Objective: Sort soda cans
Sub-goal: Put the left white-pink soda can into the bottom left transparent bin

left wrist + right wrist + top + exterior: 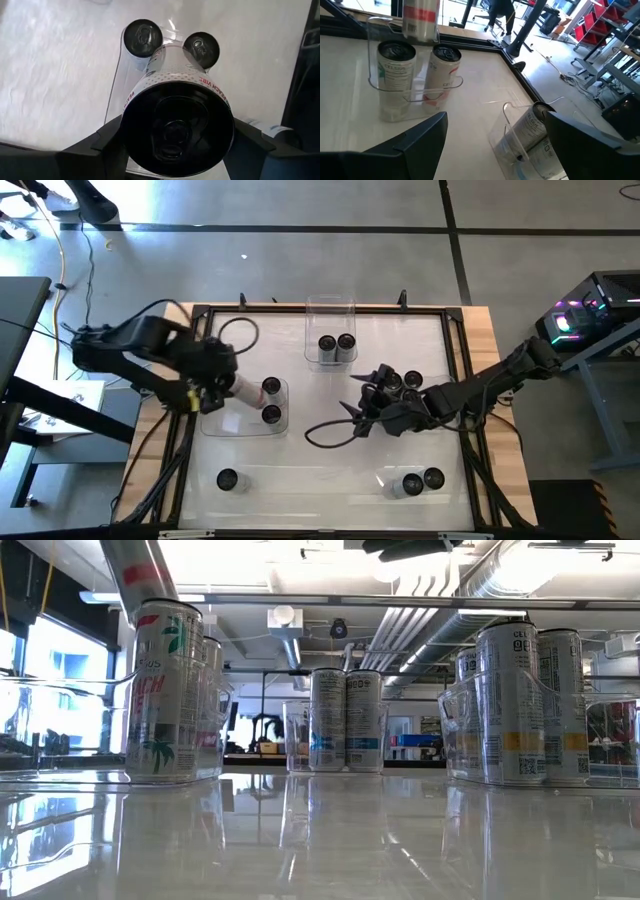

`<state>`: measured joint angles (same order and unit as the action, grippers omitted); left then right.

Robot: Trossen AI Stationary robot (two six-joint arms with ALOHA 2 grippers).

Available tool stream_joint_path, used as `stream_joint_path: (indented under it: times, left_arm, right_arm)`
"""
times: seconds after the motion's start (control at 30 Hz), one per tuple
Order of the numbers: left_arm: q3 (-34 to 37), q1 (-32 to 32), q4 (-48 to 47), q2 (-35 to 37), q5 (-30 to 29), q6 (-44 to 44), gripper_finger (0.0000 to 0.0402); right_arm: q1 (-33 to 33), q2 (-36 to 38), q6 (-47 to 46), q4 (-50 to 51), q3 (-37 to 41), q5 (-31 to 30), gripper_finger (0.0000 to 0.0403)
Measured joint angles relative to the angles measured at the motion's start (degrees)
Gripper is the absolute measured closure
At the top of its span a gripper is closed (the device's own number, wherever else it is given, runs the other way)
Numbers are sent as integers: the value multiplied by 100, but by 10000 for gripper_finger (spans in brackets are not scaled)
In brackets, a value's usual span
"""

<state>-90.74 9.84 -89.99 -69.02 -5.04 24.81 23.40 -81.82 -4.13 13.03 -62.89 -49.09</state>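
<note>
left gripper (pixel 175 145) clamped round a smooth white cylindrical soda can with a dark round top (pixel 176 127), tilted above the clear rectangular plastic tray (pixel 245 427) at table's left, over two upright grey-sided cans (pixel 271 387) inside. right gripper (pixel 362 416) spread wide, empty, near a cluster of dark-topped cans (pixel 403 384) right of centre.
</note>
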Motion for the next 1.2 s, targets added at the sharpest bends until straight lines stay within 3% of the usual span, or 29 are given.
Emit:
stream_joint_path:
  times: [0.27, 0.67, 0.87, 0.97, 1.2]
  left_arm:
    - [-15, -606, 4, -74, 337, -889, 163]
    - [69, -677, 18, 264, 879, -278, 163]
    - [963, -686, -5, 650, 868, -193, 163]
    - [1432, -684, -23, 813, 556, -291, 163]
    - [2183, -889, -2, 503, 211, -875, 163]
  right_arm:
    - [28, 0, -189, 132, 0, -1, 73]
    - [28, 0, -296, 132, 0, 1, 73]
    - [39, 0, -313, 134, 0, 3, 73]
    - [37, 0, -292, 134, 0, 14, 73]
    - [24, 0, -294, 63, 0, 32, 73]
